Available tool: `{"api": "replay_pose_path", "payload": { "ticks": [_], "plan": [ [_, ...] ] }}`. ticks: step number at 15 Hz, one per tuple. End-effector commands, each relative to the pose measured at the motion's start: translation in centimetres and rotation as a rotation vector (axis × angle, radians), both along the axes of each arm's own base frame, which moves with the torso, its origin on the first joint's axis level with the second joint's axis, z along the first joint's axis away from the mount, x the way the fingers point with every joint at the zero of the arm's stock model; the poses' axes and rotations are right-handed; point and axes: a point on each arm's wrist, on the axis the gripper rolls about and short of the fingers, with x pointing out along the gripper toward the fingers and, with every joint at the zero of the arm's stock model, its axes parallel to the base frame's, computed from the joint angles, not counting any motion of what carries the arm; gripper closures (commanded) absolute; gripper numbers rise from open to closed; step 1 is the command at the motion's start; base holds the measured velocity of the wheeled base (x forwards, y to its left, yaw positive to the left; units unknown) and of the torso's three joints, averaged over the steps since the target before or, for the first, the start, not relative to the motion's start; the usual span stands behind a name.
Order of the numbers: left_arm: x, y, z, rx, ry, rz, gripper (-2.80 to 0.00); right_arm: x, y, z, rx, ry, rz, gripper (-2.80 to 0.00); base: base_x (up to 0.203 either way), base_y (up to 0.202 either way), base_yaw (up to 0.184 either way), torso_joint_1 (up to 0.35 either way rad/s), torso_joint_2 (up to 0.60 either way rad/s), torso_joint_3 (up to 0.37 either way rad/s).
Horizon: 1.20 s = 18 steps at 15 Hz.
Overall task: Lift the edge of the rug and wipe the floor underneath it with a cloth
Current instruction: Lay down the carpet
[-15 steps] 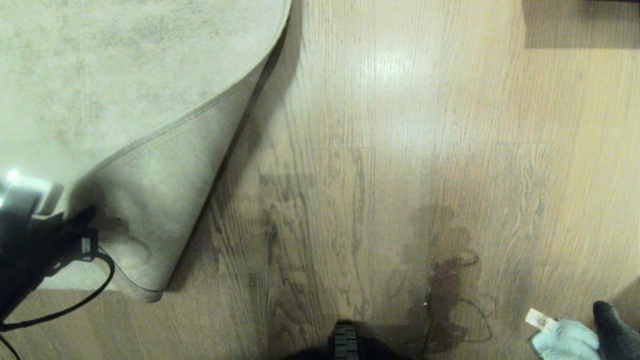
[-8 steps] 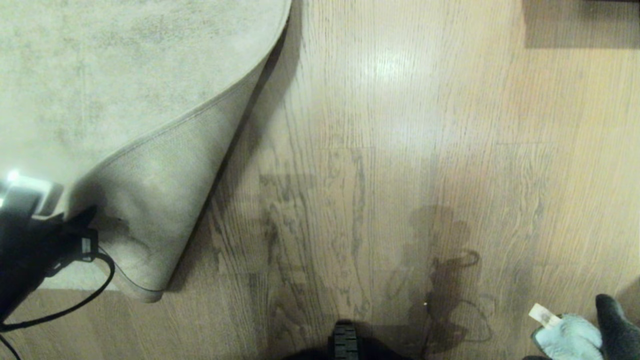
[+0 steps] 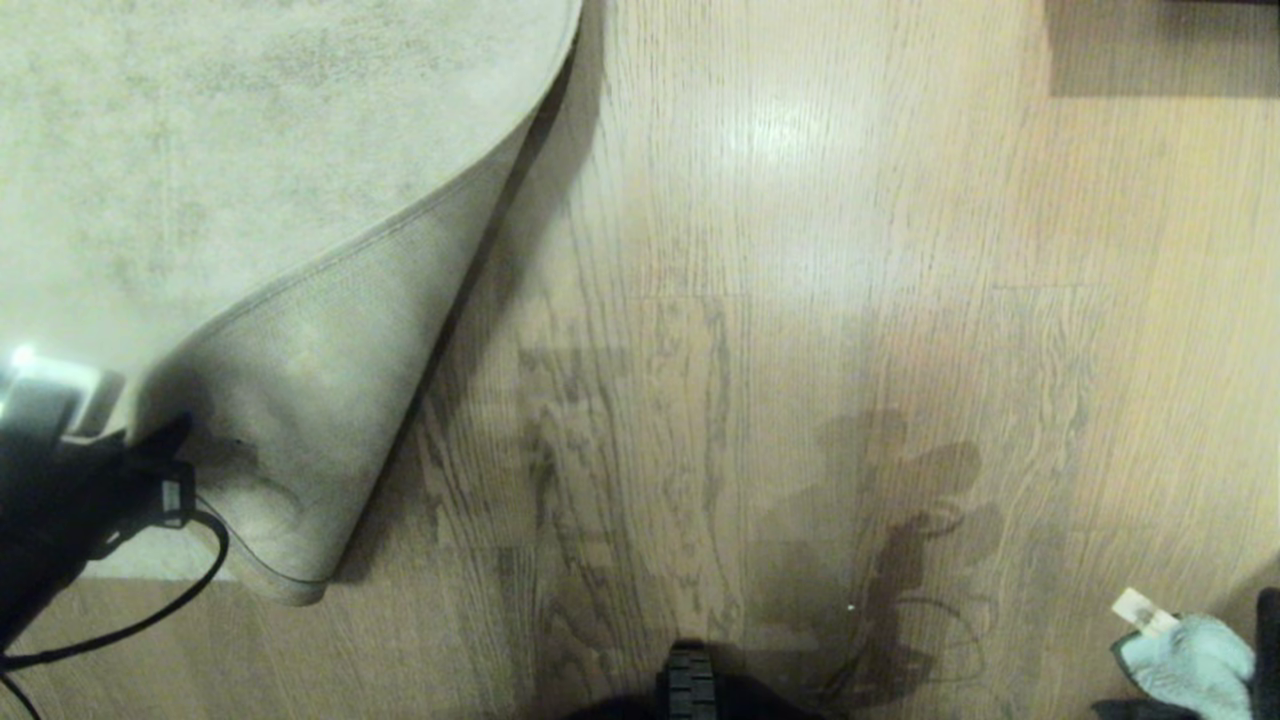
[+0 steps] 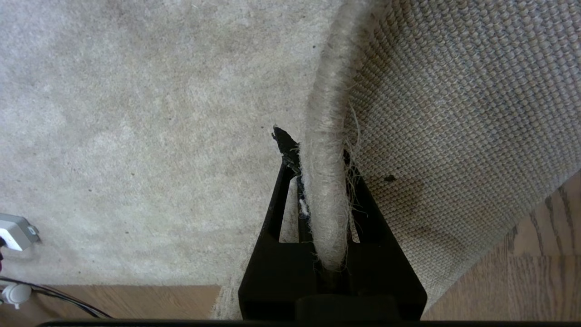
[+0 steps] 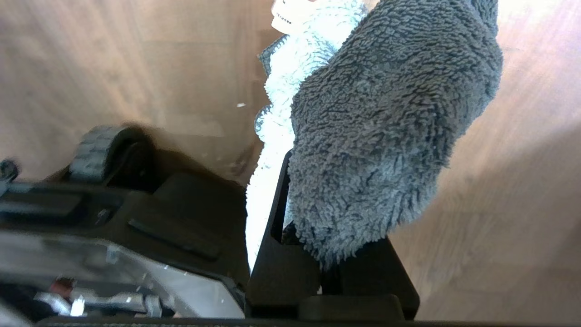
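At the near left the left gripper (image 4: 317, 181) has its dark fingers (image 4: 277, 200) pinched narrow on the rug edge (image 4: 324, 136), the thick frayed border running up between them. In the head view this gripper (image 3: 150, 470) sits low at the left margin, with a black cable (image 3: 150, 610) looping from it toward the near side. The rug (image 3: 200, 150) fills the far left of the scene, pale beige-grey with mottled darker patches. Its near right corner is raised and folded back, so the tan woven backing (image 3: 330, 400) faces up and slopes down to a rounded tip near the left gripper. A dark shadow lies along the right side of the fold.

In the left wrist view a small white plug (image 4: 16, 231) and thin cables (image 4: 50, 299) lie at the rug's border.

To the right of the fold the floor (image 3: 750, 250) is bare glossy wood-grain planks with dark streaky lines; a bright glare sits toward the far side and the robot's shadow falls near the middle. A dark part of the robot's base (image 3: 690, 685) shows at the near centre.

At the near right corner the cloth (image 3: 1190, 665) shows pale blue with a small white tag. The right gripper (image 5: 327, 213) has its fingers closed narrow on the cloth (image 5: 386, 127), whose fluffy dark grey side hangs beyond them above the floor.
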Motion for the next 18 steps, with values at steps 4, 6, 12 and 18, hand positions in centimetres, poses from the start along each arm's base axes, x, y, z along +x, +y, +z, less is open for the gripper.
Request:
{"api": "replay_pose_path", "payload": {
  "ticks": [4,6,12,18],
  "plan": [
    [-0.2,0.0,-0.1,0.001,-0.002,0.000,0.00,-0.2,0.0,0.0,0.002,-0.026,-0.062,0.00,0.000,0.000,0.000,0.000,0.00,0.000],
    [-0.2,0.0,0.0,0.001,-0.004,0.000,0.00,-0.9,0.0,-0.1,0.006,-0.112,-0.101,0.00,0.000,0.000,0.000,0.000,0.00,0.000],
    [-0.2,-0.1,0.0,-0.003,-0.005,0.000,0.00,-2.2,0.0,-0.3,0.065,-0.274,-0.116,0.00,0.000,0.000,0.000,0.000,0.00,0.000],
    [-0.2,-0.9,0.4,-0.037,-0.029,-0.034,0.00,-2.2,0.0,-0.3,0.065,-0.274,-0.116,0.00,0.000,0.000,0.000,0.000,0.00,0.000]
  ]
}}
